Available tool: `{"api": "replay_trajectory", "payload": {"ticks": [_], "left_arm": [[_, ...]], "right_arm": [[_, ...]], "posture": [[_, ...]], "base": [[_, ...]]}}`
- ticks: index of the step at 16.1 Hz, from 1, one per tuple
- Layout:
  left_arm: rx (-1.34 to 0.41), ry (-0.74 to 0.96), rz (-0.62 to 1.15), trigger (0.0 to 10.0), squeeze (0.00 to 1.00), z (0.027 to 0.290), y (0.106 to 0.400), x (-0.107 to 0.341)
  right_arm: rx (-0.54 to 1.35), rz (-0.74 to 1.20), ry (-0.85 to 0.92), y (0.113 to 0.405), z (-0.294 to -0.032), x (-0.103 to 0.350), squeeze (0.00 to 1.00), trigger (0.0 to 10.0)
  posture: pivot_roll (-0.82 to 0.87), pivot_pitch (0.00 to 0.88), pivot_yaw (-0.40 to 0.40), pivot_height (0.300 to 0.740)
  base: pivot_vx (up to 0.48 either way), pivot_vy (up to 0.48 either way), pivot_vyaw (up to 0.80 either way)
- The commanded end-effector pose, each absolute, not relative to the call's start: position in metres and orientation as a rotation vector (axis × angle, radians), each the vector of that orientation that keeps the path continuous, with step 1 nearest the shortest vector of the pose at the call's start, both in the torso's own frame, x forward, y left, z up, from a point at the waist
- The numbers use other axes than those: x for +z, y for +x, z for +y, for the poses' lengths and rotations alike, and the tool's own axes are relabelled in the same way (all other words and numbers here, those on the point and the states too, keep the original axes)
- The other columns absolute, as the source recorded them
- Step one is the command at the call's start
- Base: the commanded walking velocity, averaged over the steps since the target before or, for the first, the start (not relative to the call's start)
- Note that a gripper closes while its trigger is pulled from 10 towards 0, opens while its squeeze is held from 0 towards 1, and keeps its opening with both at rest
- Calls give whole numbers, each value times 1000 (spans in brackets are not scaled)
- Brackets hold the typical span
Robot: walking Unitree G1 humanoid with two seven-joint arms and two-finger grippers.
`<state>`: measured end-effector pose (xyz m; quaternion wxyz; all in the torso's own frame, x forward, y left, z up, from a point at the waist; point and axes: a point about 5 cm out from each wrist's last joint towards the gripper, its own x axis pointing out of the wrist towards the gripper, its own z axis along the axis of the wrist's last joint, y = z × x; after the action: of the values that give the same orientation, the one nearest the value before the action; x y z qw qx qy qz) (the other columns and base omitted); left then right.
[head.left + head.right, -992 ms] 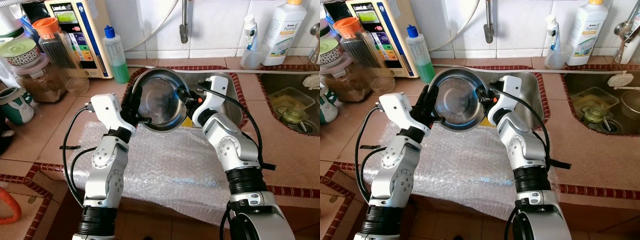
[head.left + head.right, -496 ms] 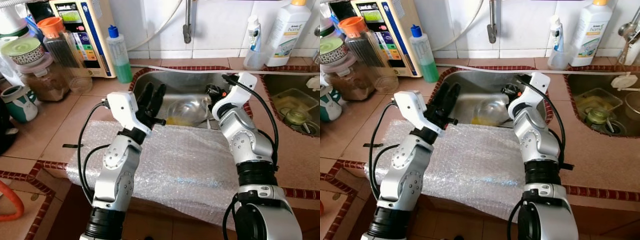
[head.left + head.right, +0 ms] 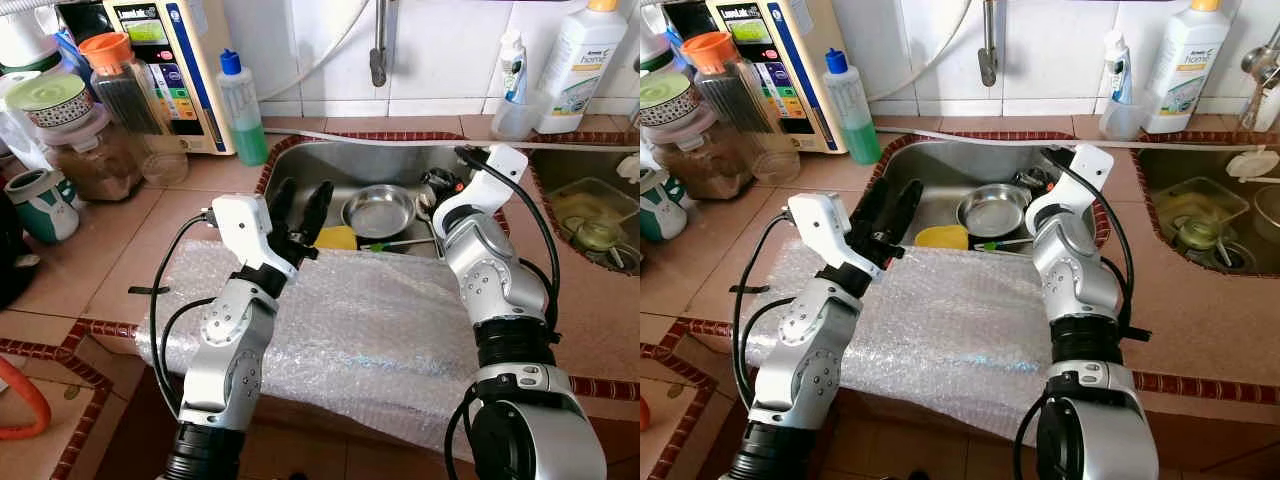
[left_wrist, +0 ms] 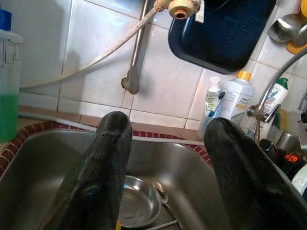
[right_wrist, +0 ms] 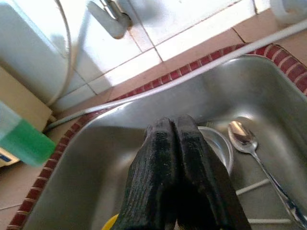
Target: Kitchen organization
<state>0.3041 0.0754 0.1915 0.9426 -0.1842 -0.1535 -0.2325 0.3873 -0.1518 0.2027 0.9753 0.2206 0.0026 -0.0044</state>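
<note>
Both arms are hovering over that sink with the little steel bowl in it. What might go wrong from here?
The left tool hangs open at the sink's near edge, just above the yellow sponge; lowering it might bump the rim. The right tool is shut over the steel bowl, so a downward move could knock the bowl or the spoon beside it. The bubble wrap overhangs the counter edge and may slide if an arm drags it.

A terracotta-tiled counter (image 3: 150, 215) with a dark red patterned border carries a sheet of bubble wrap (image 3: 370, 335) draped over its front edge. At the back left stand a green-liquid bottle (image 3: 238, 110), an orange-lidded jar (image 3: 118, 85), a jar of brown contents (image 3: 90, 160) and a mug (image 3: 42, 205). A white bottle (image 3: 578, 60) stands at the back right, beside what seems a small clear holder (image 3: 512, 115).
</note>
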Motion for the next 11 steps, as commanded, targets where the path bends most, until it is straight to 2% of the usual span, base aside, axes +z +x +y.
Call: {"api": "replay_trajectory", "payload": {"ticks": [1,5,6,7,8,11], "left_arm": [[-465,-345,-292,10000,1000,79,303,188],[-453,-295,-266,10000,1000,87,299,179],[-426,-277,-257,10000,1000,90,299,177],[-387,-262,-248,10000,1000,95,299,175],[-362,-251,-248,10000,1000,99,299,174],[-228,-141,-245,10000,1000,120,298,170]], "right_arm": [[-18,11,443,389,-150,203,0,0],[-28,30,415,386,-155,197,0,0],[-27,32,412,385,-154,195,0,1255],[-22,32,386,384,-154,194,0,8549],[-10,26,353,383,-153,194,0,10000],[48,-23,176,370,-151,190,0,10000]], "posture": [[-228,89,127,740],[-227,89,125,740],[-225,89,126,740],[-226,88,126,740],[-224,87,126,740],[-217,82,123,740]], "base": [[0,0,0],[0,0,0],[0,0,0],[0,0,0],[0,0,0],[0,0,0]]}}
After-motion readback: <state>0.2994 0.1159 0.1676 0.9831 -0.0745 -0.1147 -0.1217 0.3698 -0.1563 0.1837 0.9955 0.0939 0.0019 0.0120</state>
